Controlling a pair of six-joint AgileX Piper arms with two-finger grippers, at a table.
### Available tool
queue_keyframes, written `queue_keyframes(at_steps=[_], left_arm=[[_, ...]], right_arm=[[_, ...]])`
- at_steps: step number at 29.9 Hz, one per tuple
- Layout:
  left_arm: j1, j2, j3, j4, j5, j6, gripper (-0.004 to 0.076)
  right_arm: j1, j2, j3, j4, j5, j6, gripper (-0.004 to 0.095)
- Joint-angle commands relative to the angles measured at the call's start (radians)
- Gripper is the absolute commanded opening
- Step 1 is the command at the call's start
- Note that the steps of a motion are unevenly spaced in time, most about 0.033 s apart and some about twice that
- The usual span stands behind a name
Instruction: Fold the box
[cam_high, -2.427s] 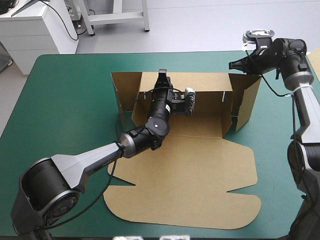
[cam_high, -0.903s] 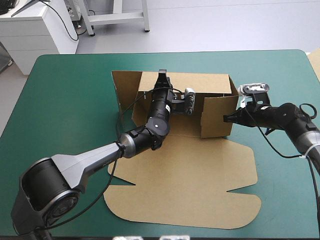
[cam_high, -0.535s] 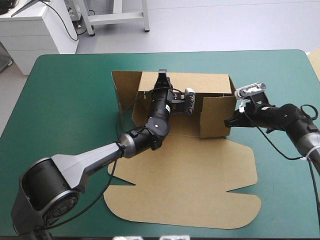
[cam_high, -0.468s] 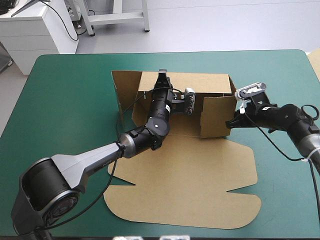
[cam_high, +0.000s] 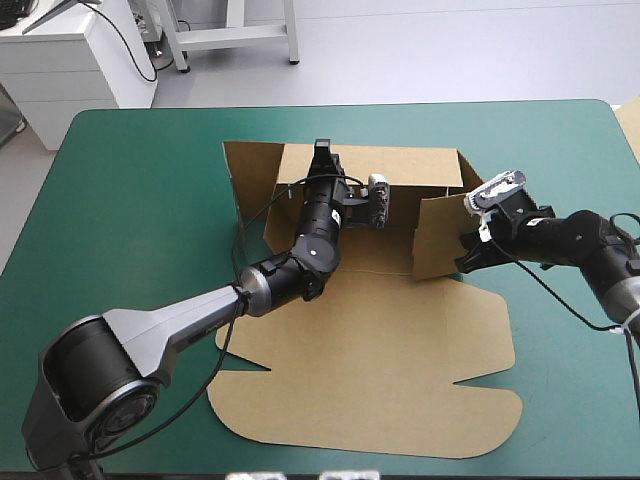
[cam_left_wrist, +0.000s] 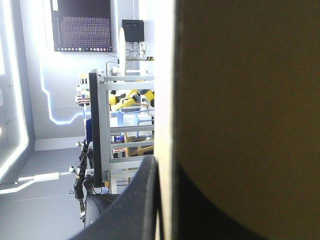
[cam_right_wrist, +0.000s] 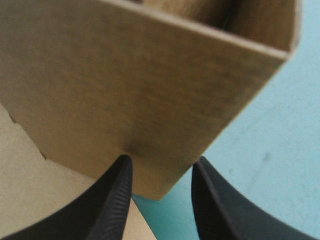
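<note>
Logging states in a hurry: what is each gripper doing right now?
Left gripper: shut on the box.
Right gripper: open, at the box's raised side wall.

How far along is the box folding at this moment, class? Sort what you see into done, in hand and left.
Done: the back wall of the box stands upright, the left gripper shut on its top edge.
In hand: the right gripper, open, straddles the lower corner of the right side flap, which stands angled inward.
Left: the left side flap is untucked, and the front panel lies flat on the table.
</note>
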Motion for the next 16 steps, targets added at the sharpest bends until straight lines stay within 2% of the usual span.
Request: queue_keyframes(at_steps=[1, 6, 12, 16], left_arm=[[-0.012, -0.039, -0.019, 0.056, -0.008, -0.023, -0.0008], [-0.012, -0.039, -0.019, 0.056, -0.008, -0.023, -0.0008], [-0.012, -0.039, -0.019, 0.056, -0.008, -0.026, -0.0008], [-0.012, -0.040, -0.019, 0.056, -0.008, -0.044, -0.0008]], right_arm=[[0.002, -0.035, -0.025, 0.047, -0.060, -0.045, 0.0421], [0.002, -0.035, -0.025, 0.110, -0.105, -0.113, 0.0430], [0.002, -0.033, -0.025, 0.230, -0.084, -0.241, 0.0430], [0.002, -0.014, -0.025, 0.241, -0.068, -0.262, 0.0432]])
